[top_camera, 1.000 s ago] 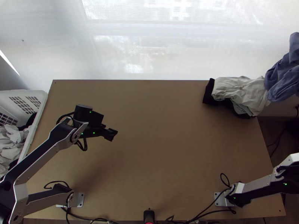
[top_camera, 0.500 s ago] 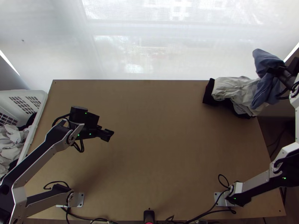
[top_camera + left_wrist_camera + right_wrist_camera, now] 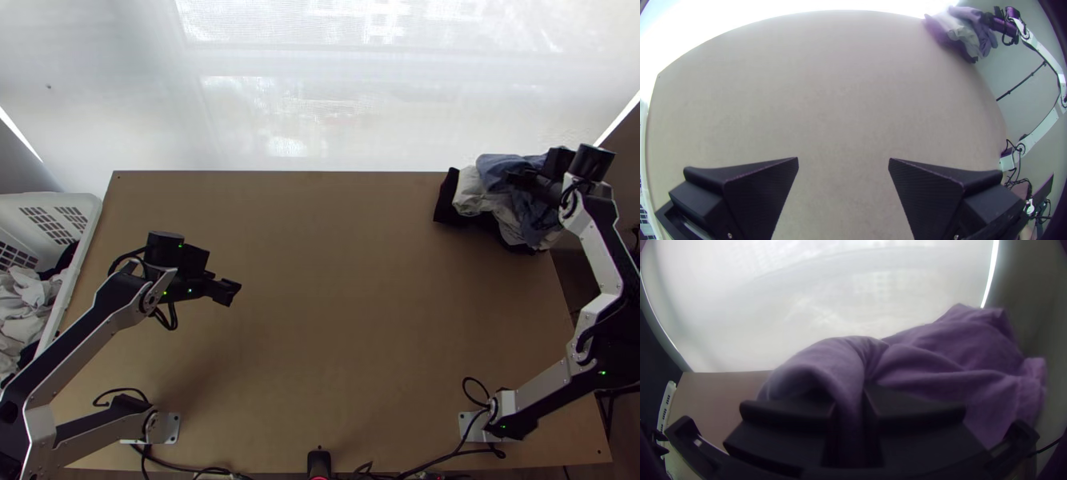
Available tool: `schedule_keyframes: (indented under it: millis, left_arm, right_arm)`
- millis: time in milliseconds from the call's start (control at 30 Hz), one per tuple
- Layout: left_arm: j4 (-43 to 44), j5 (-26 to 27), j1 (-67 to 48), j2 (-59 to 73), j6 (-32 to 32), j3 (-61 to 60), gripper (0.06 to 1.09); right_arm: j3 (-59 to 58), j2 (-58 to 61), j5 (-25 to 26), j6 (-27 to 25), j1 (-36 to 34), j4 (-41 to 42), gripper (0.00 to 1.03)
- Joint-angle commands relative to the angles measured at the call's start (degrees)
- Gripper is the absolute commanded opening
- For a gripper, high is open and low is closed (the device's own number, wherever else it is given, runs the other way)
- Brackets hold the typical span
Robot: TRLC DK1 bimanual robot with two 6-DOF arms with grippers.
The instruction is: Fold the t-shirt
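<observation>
In the top view my right gripper [image 3: 524, 178] is over the cloth pile at the table's far right corner, beside a bunched blue garment [image 3: 502, 166]. The right wrist view shows that garment, purplish there, [image 3: 951, 355] pinched between the fingers of my right gripper [image 3: 851, 418], its folds draping to both sides. Whether it is the t-shirt I cannot tell. My left gripper [image 3: 228, 290] hangs over the left part of the table [image 3: 344, 320]; in the left wrist view the left gripper [image 3: 843, 160] stands wide open with bare tabletop between its fingers.
Beneath the blue garment lie a bunched pale garment [image 3: 466, 196] and a black one [image 3: 445, 210], at the far right corner. A white basket [image 3: 80, 240] holding clothes [image 3: 28, 304] stands along the left edge. A window covering rises behind the table.
The right arm has swung in from the right edge, bringing the blue garment left and onto the pile. My left gripper has shifted slightly left.
</observation>
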Motion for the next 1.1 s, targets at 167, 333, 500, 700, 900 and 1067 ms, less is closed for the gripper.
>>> schedule_keyframes:
  millis: [167, 333, 500, 700, 900, 1067]
  left_arm:
    - [0.9, 0.1, 0.2, -0.8, -0.5, -1.7, 1.04]
    - [1.7, 0.1, -0.1, -0.8, -0.5, -2.5, 1.04]
    - [1.7, 0.1, -0.1, -0.8, -0.5, -2.5, 1.04]
    - [1.7, 0.1, 0.0, -1.5, -0.6, -3.4, 1.04]
    - [1.7, 0.0, 0.1, -2.5, -0.4, -4.4, 1.04]
    - [-0.1, 0.1, 0.0, -5.5, -0.7, -6.3, 1.04]
  right_arm:
    - [-11.4, -0.1, 0.5, -2.1, 3.0, 1.1, 0.61]
    - [-11.9, -3.5, 0.1, -3.5, 2.4, -0.2, 0.99]
    - [-4.8, -9.4, -2.3, -4.2, 2.1, -5.4, 0.99]
    - [1.7, -10.0, -3.0, -3.4, 2.6, -7.4, 0.99]
    - [3.3, 4.7, -2.6, -3.5, 2.5, -4.3, 0.99]
    - [1.0, 13.2, 0.4, -5.0, 2.3, -2.9, 0.98]
